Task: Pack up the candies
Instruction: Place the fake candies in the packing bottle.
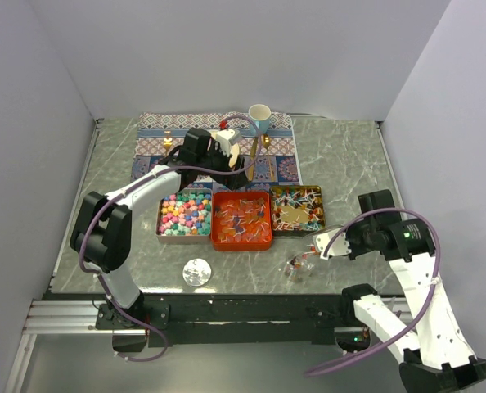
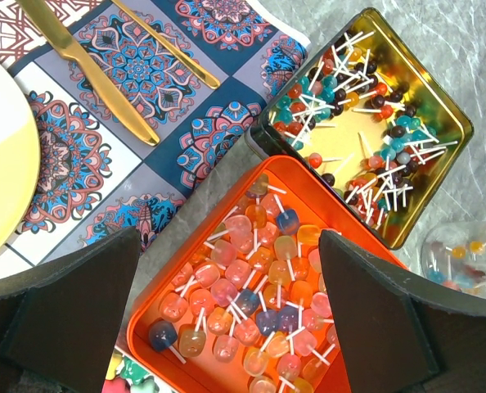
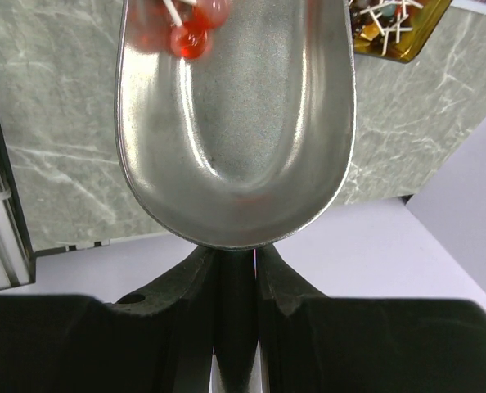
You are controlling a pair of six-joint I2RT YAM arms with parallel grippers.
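The candies lie in three open tins: pastel lumps (image 1: 184, 213) in the left tin, translucent ones (image 1: 241, 218) of many colours in the orange tin (image 2: 149, 332), and multicoloured ones with white ends (image 1: 297, 208) in the gold tin (image 2: 449, 143). My left gripper (image 1: 240, 169) is open and empty above the orange tin's far edge; the translucent candies (image 2: 251, 278) show between its fingers (image 2: 366, 319). My right gripper (image 1: 335, 243) is shut on the handle of a metal scoop (image 3: 235, 123), which holds a few red candies (image 3: 186, 37) at its tip, above a clear container (image 1: 300, 262).
A patterned placemat (image 1: 280, 155) at the back carries a cream plate (image 2: 2, 155), gold cutlery (image 2: 87, 70) and a cup (image 1: 259, 117). A round silver lid (image 1: 196, 272) lies near the front edge. The clear container also shows in the left wrist view (image 2: 465, 260).
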